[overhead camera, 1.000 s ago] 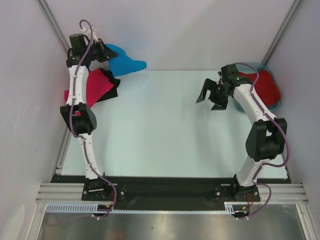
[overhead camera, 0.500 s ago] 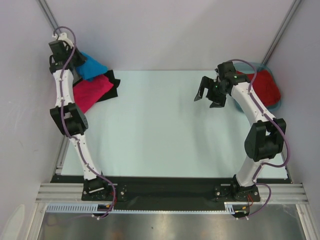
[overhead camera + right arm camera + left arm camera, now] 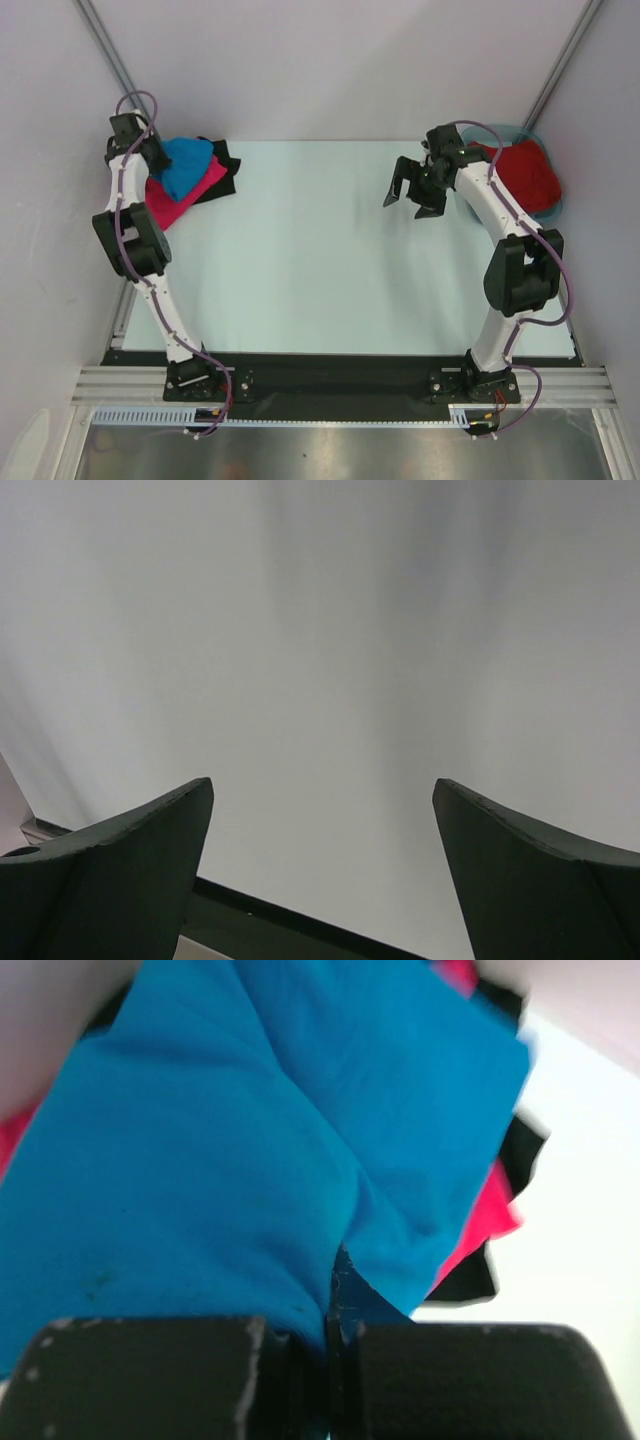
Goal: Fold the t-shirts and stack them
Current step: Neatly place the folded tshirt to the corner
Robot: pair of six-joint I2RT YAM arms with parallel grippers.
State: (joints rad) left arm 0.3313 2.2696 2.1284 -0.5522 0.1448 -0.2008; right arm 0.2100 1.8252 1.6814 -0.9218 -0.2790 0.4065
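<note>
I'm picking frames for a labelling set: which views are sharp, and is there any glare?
Top external: sharp, evenly lit, only a dull sheen on the metal sheet at the bottom. Left wrist: the blue t-shirt is soft, the pink t-shirt under it smeared. Right wrist: the right gripper frames a pale surface with blurry grey streaks; no glare.

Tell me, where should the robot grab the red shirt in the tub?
Probably pinch the top of the bunched red shirt, coming straight down from above. It lies heaped inside the teal tub, whose walls block the sides. The open right gripper is nearest.
</note>
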